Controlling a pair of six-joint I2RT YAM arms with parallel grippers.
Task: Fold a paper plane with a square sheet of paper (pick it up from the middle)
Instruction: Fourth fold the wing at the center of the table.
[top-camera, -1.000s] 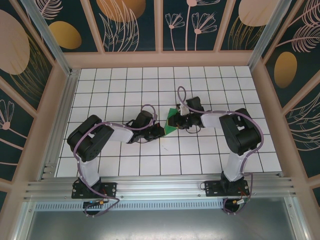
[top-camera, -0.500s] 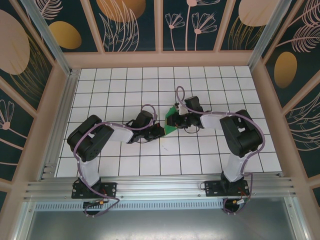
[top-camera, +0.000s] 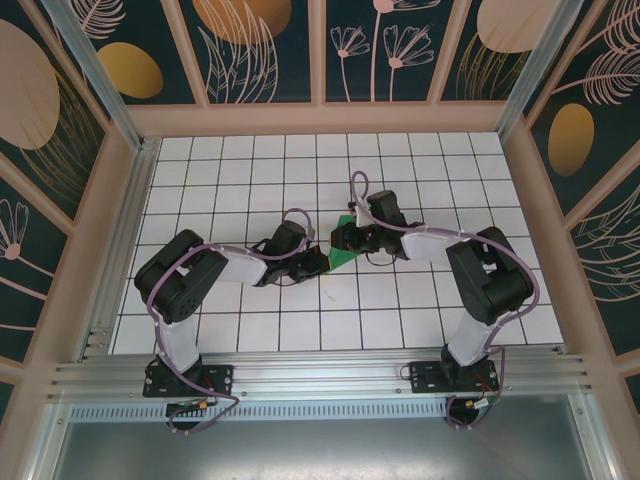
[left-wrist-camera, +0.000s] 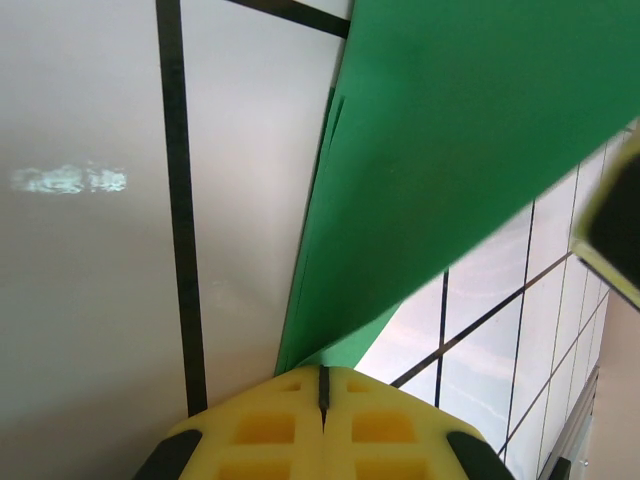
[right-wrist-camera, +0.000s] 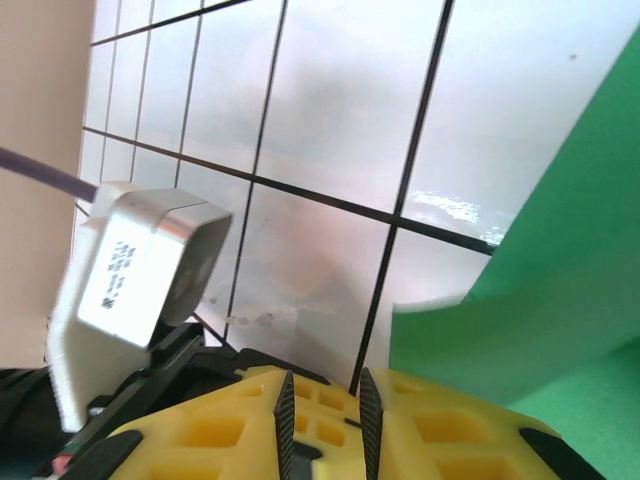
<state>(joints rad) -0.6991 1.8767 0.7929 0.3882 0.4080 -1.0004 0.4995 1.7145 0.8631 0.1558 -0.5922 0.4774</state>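
Note:
The square sheet of paper, green and folded into layers, stands lifted off the tiles between the two grippers. My left gripper is shut on its lower corner. In the left wrist view the paper fans up and to the right out of the closed yellow fingers of the left gripper. My right gripper sits over the paper's upper part. In the right wrist view the right gripper has a narrow empty gap between its jaws, and the paper lies against the outside of its right finger.
White tiled floor with black grid lines, fenced by a wooden frame and patterned walls. The left arm's silver wrist camera is close to the right gripper. An aluminium rail runs along the near edge.
My right gripper has risen a little over the paper. The left gripper has stayed shut on the paper's corner.

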